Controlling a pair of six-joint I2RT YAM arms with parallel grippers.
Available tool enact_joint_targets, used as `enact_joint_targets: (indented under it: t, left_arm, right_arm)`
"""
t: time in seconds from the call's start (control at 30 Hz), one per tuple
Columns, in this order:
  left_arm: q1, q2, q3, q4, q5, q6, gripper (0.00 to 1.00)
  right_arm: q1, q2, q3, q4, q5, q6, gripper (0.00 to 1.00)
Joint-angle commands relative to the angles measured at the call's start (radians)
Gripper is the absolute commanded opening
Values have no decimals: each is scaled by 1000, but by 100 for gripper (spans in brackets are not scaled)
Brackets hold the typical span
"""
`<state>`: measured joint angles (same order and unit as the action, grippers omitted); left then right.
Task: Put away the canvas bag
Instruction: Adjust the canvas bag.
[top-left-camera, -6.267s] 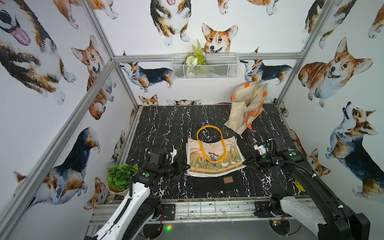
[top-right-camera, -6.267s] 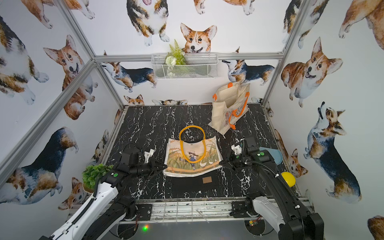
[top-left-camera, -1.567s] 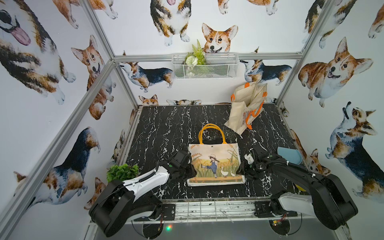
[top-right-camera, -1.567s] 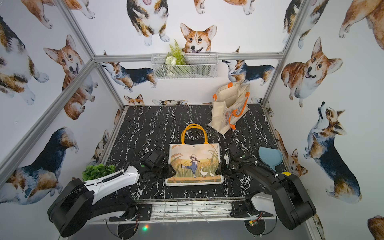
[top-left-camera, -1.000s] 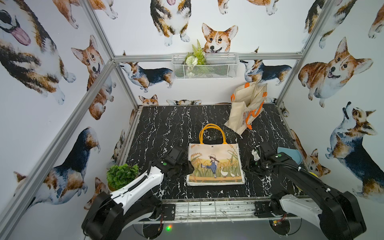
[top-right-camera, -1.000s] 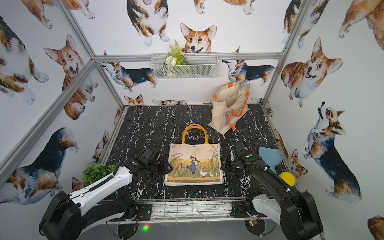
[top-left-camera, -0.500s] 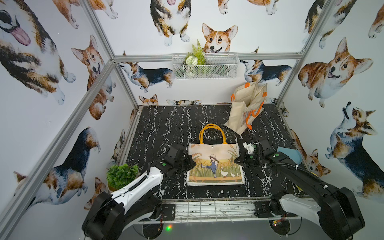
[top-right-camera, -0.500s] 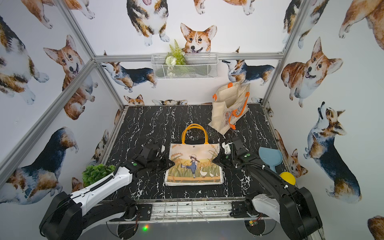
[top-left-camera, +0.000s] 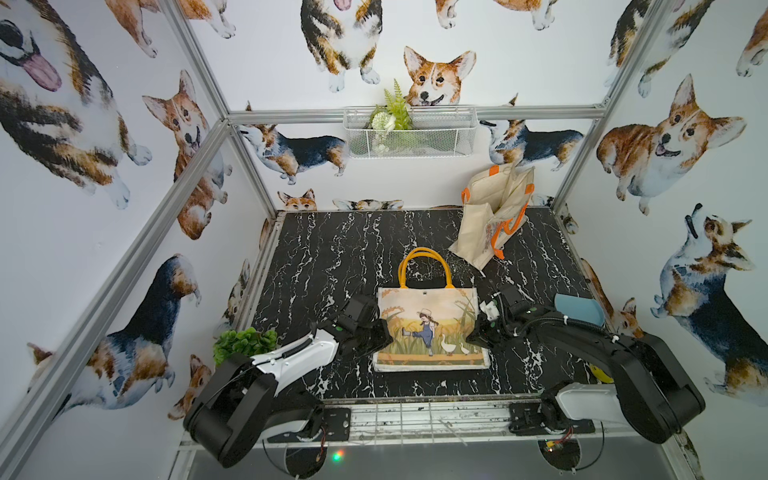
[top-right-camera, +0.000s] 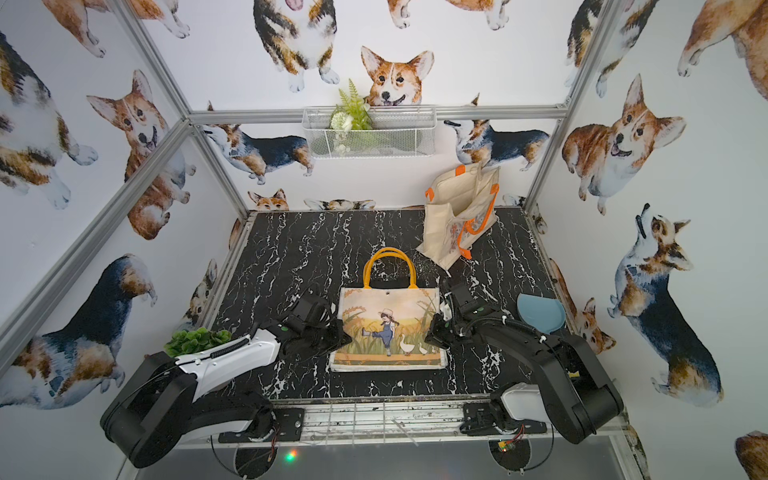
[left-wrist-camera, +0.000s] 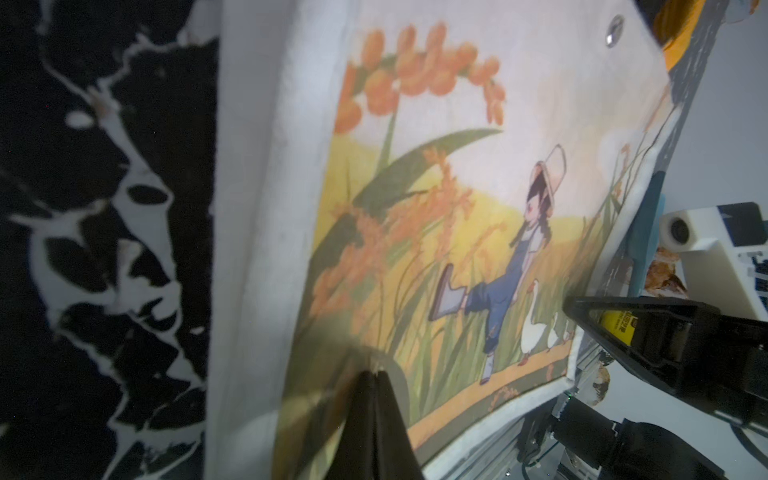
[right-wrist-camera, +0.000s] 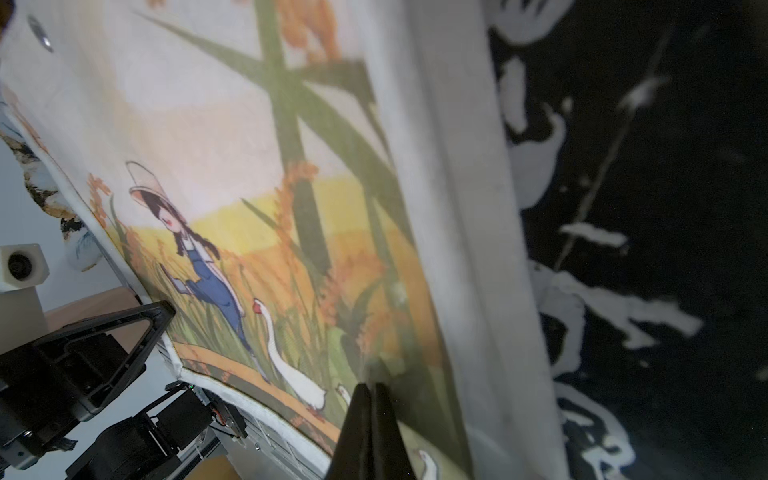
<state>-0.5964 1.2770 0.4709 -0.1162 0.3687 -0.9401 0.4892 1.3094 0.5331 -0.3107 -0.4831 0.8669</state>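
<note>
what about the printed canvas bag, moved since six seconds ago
Yes: the printed canvas bag lies squarer and nearer the front rail, orange handles now stretched toward the standing tote.

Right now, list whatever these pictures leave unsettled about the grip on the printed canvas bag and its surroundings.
- Left wrist view: the shut left gripper covers its own contact; fabric of the canvas bag pinched or not, unclear.
- Right wrist view: same for the right gripper.
- In a top view: a yellow object is mostly hidden behind the right arm; unidentifiable.
- The cream tote: interior not visible.
</note>
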Motion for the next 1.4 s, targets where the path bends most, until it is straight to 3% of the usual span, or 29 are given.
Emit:
enact_joint_targets:
  t: [0.0, 0.3, 0.43, 0.6, 0.8, 0.93, 1.13, 1.37]
  left_arm:
    - [0, 42, -14, 20, 10, 36, 0]
    - [-1, 82, -22, -29, -17, 63, 0]
    - [0, 35, -16, 27, 22, 28, 0]
    - [0, 3, 118, -20, 36, 65, 0]
    - [0, 169, 313, -57, 52, 133, 0]
    - [0, 319, 371, -35, 53, 146, 0]
    - [0, 433, 342, 41, 51, 127, 0]
    - [7, 440, 282, 60, 37, 139, 0]
  right_arm:
    - [3, 11, -13, 26, 21, 23, 6]
    - [1, 19, 1, -51, 60, 6, 6]
    - [1, 26, 11, 12, -12, -19, 7]
    - [1, 56, 170, -23, -63, -92, 7]
    - [1, 216, 418, -88, -45, -143, 7]
    - [0, 353, 499, -99, -20, -137, 4]
    - [-6, 486, 506, -129, -6, -131, 2]
    - [-57, 493, 399, -99, -3, -117, 2]
